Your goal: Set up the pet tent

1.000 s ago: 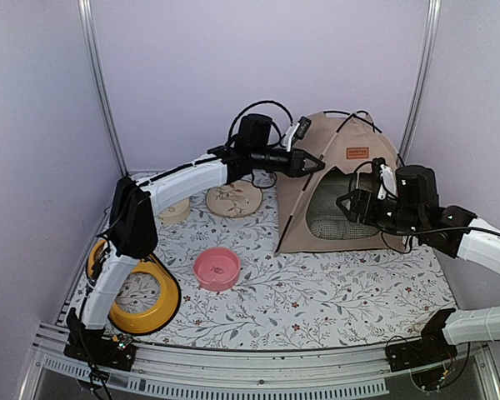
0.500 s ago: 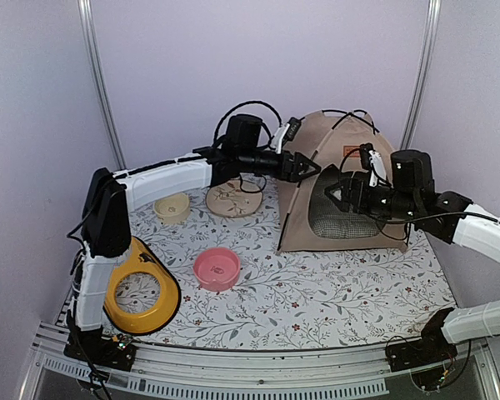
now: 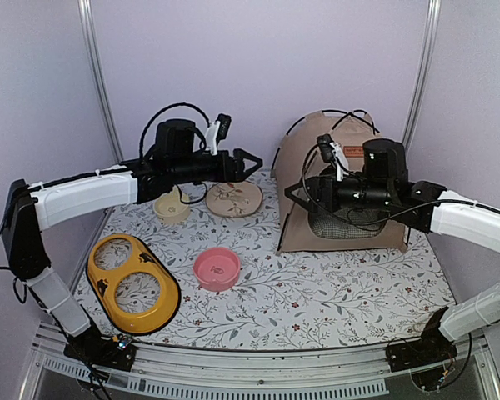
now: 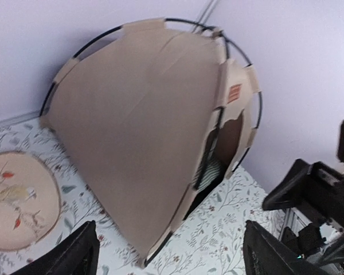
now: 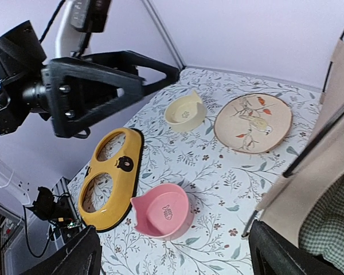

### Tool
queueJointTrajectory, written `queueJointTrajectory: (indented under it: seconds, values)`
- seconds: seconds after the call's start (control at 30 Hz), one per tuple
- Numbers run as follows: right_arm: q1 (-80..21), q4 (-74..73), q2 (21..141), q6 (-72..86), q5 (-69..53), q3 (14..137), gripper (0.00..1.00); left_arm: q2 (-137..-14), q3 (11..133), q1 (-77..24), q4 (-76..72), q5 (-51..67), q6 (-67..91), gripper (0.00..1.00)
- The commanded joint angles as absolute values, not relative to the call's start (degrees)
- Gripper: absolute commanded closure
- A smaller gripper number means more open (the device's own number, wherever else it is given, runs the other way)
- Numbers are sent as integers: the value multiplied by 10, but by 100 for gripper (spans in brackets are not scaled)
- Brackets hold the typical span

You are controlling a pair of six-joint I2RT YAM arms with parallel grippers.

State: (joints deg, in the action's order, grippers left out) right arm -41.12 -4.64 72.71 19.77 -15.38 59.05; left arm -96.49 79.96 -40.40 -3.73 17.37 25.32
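1. The pet tent [image 3: 298, 218] stands upright at the far right of the tabletop [image 3: 342, 283], close to the back wall; its black poles [image 4: 92, 43] arch over the beige fabric and hold it taut, so it keeps its dome shape with nothing touching it.
2. The left hand [image 3: 252, 161] hovers above the bird-print plate [image 3: 233, 198], left of the tent and apart from it; its fingers are spread wide with nothing between them. In its wrist view the whole tent fits in the frame, a good position for checking the result.
3. The right hand [image 3: 293, 188] hangs in front of the tent's doorway, pointing left; it too is open and empty.
4. A green-checked cushion [image 3: 333, 225] lies inside the doorway.
5. Judged from this, the setup looks essentially done; both hands seem to stay clear so as not to knock the light frame.
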Motion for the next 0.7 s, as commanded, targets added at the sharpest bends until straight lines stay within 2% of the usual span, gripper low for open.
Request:
queueJointTrajectory:
  seconds: [0.0, 0.27, 0.4, 0.67]
  values:
    - [-449, -23, 775, 171, -185, 632, 9, -904, 704, -385, 8, 44, 308, 13]
    - [-499, -39, 862, 161, -180, 672, 9, -743, 537, -376, 132, -96, 401, 11]
    - [-523, -63, 904, 146, -156, 683, 9, -696, 471, -374, 178, -114, 445, 10]
    - [-548, -109, 1001, 149, -114, 713, 13, -676, 377, -374, 246, -97, 565, 5]
